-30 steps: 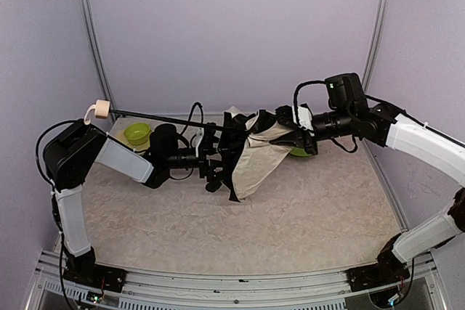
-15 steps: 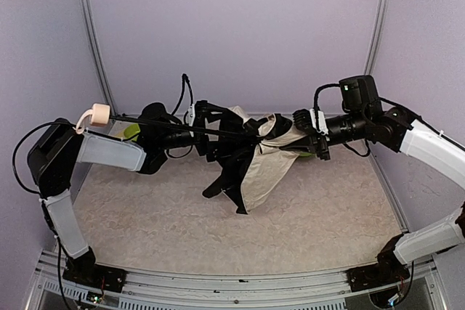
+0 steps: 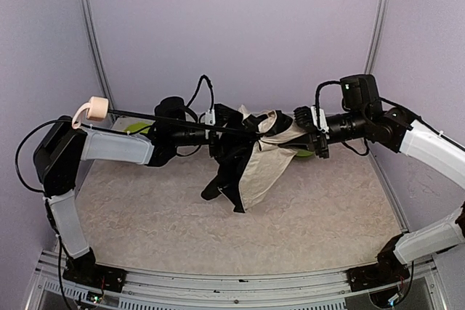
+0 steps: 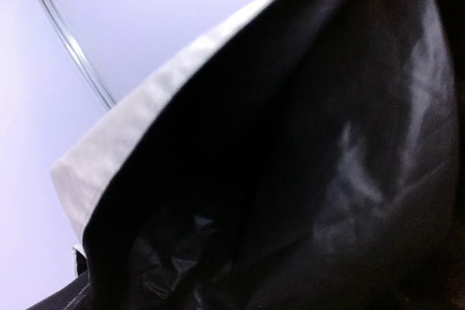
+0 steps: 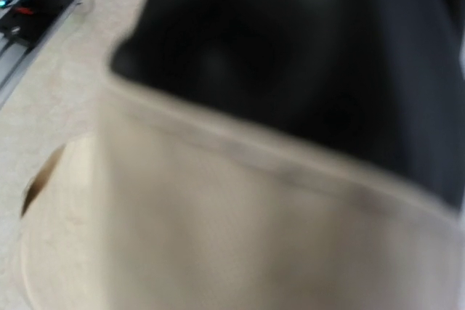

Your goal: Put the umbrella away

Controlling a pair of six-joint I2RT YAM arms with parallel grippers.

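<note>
The umbrella hangs in the air across the middle of the top view. Its wooden knob handle is at the far left and the thin black shaft runs right to the half-collapsed cream canopy with black ribs drooping below. My right gripper is shut on the canopy's top end. My left gripper stands open at the shaft, pressed against the canopy's black underside. Cream fabric fills the right wrist view, so both grippers' fingers are hidden in the wrist views.
A green bowl sits at the back left behind the left forearm. Something green shows under the right gripper. The beige tabletop lies below, with lilac walls and metal posts around it.
My left gripper rose from under the canopy to the shaft and slid right toward the canopy, opening wider. The right gripper shifted slightly right with the umbrella.
</note>
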